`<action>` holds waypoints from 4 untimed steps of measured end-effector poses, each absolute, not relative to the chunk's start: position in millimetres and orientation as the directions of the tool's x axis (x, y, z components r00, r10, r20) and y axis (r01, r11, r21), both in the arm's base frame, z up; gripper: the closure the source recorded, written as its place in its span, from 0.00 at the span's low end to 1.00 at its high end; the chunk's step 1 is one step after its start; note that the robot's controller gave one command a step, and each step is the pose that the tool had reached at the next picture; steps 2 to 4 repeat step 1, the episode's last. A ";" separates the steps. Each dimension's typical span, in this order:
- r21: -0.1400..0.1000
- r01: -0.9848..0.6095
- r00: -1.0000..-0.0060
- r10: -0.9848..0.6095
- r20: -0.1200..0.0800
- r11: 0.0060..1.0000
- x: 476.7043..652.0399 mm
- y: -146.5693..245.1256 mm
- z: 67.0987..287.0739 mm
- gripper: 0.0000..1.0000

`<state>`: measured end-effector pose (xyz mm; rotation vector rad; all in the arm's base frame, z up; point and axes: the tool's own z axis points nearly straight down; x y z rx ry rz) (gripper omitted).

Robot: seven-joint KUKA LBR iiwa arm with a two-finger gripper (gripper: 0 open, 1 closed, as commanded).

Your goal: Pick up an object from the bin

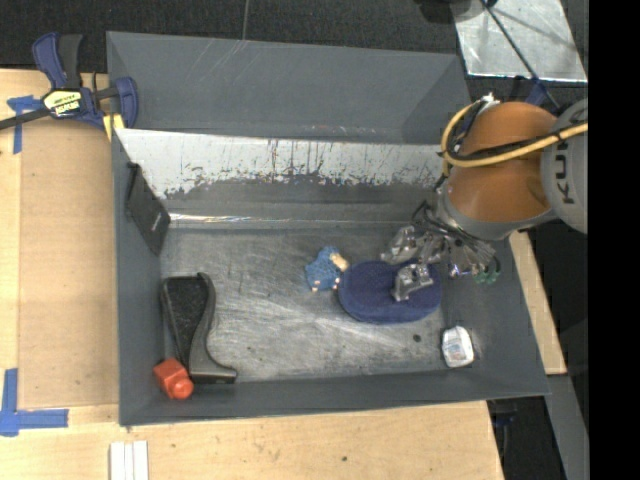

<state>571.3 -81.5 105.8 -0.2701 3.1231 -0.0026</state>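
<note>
My gripper hangs low at the right of the bin, its metal fingertips right over the upper right part of a dark blue flat round disc. Just left of the disc lies a small blue figure with a pale face. Whether anything sits between the fingers is hidden by the angle.
A black handle-shaped tool with a red cap lies at the front left. A small white and blue container rests near the front right corner. A dark flat block leans on the left wall.
</note>
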 end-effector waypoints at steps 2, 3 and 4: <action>-0.003 -0.171 -0.985 -0.171 -0.010 0.985 573.6 -81.5 161.4 1.00; -0.003 -0.171 -0.985 -0.171 -0.010 0.985 573.6 -81.5 161.4 1.00; -0.003 -0.171 -0.985 -0.171 -0.010 0.985 573.6 -81.5 161.4 1.00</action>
